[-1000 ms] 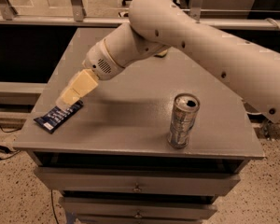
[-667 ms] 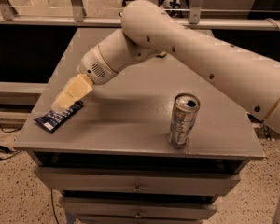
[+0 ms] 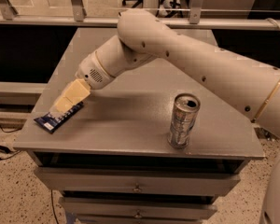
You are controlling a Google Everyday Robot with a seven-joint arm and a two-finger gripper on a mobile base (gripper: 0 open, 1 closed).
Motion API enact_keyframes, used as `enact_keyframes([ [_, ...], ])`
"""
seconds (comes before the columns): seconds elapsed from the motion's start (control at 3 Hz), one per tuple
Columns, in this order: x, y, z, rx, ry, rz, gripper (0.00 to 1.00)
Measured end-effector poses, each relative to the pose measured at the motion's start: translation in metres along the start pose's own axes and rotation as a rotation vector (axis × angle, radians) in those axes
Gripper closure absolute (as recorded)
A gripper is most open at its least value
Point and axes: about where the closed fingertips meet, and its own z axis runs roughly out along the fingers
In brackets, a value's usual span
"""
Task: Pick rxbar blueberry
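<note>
Gripper [image 3: 61,106] low over rxbar blueberry [image 3: 52,121], near-left corner of table [image 3: 126,125].
Grip state: can't tell. Silver can [image 3: 183,121] upright, well apart to right, by near edge.

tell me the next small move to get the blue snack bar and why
Probably ease the end effector down a little onto the blue snack bar: it is right over the bar's far end near the table's front corner, and the bar lies flat, not yet lifted.
</note>
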Motion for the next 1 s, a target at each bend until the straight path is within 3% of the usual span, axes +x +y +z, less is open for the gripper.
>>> enact_keyframes([
  [0.67, 0.01, 0.006, 0.001, -0.023, 0.001, 0.027, 0.0],
  [1.0, 0.014, 0.012, 0.003, -0.043, 0.0, 0.035, 0.08],
])
